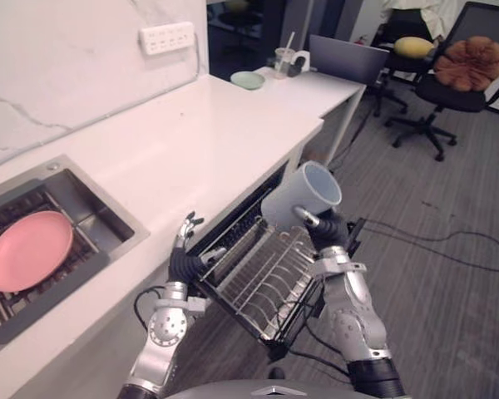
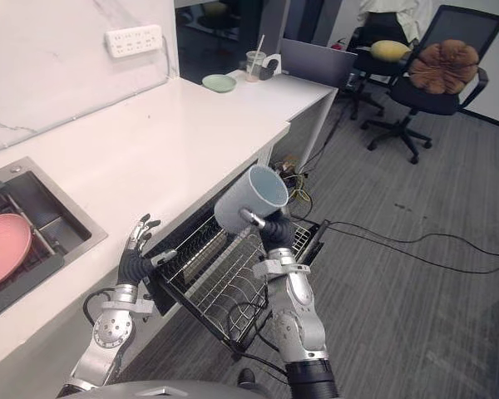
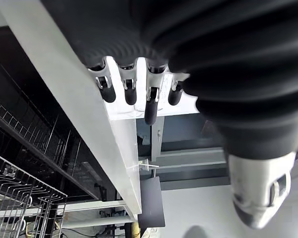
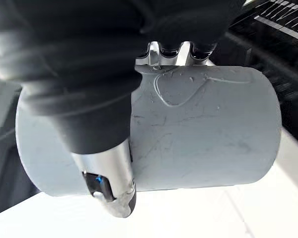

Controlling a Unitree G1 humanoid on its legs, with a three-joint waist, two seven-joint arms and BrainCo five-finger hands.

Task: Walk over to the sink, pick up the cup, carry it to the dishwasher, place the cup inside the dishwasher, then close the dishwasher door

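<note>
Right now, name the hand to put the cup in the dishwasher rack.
Right. The right hand is curled round the grey cup, by the pulled-out wire rack; the left hand is open and empty by the counter.

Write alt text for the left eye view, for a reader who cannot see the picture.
The robot's right hand holds a pale grey cup tilted above the pulled-out wire dishwasher rack under a white counter. Its left hand, fingers straight, is by the counter's edge near the rack. A pink plate lies in the sink to the left.
</note>
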